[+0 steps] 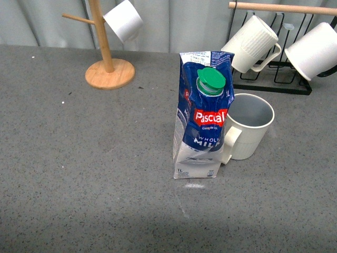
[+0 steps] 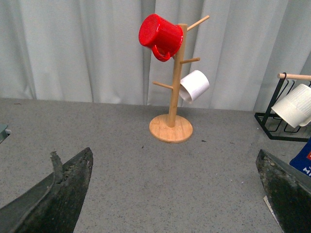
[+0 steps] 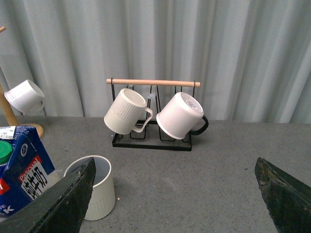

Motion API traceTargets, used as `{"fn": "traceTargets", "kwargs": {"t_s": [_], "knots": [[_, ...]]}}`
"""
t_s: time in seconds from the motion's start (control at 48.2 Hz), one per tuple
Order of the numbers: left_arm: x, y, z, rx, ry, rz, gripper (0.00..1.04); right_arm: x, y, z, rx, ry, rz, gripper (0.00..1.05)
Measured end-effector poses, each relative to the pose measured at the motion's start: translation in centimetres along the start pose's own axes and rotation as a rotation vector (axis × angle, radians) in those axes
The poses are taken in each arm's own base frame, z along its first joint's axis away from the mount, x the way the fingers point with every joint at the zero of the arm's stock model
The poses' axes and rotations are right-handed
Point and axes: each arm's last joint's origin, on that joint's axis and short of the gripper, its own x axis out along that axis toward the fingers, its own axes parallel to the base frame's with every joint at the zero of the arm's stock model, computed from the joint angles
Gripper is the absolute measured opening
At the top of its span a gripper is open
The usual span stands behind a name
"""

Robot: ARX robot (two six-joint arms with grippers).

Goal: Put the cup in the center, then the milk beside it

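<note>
The cream ribbed cup point(image 1: 248, 125) stands upright mid-table, its handle toward the left. Touching its left side stands the milk point(image 1: 201, 116), a blue and white "Pascal" carton with a green cap. In the right wrist view the cup point(image 3: 97, 189) and milk point(image 3: 24, 172) sit beside one finger point(image 3: 63, 204); my right gripper point(image 3: 177, 194) is open and holds nothing. In the left wrist view my left gripper point(image 2: 177, 194) is open over bare table, with a corner of the milk point(image 2: 303, 158) at the frame edge. Neither arm shows in the front view.
A wooden mug tree point(image 1: 108, 63) with a smooth white mug point(image 1: 124, 20) stands at the back left; a red mug point(image 2: 160, 35) hangs on it. A black rack point(image 1: 274, 79) at the back right holds a bright ribbed mug point(image 1: 253, 45) and a white mug point(image 1: 316, 50).
</note>
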Motion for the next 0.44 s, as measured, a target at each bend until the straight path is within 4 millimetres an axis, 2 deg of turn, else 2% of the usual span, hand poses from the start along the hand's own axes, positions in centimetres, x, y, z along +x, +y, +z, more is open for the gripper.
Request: {"fn": "traceTargets", "kwargs": {"t_s": [0.435], "knots": [[0.0, 0.0, 0.0, 0.0, 0.0, 0.0, 0.98, 0.0, 0.0, 0.0, 0.0, 0.0, 0.0, 0.96]]}}
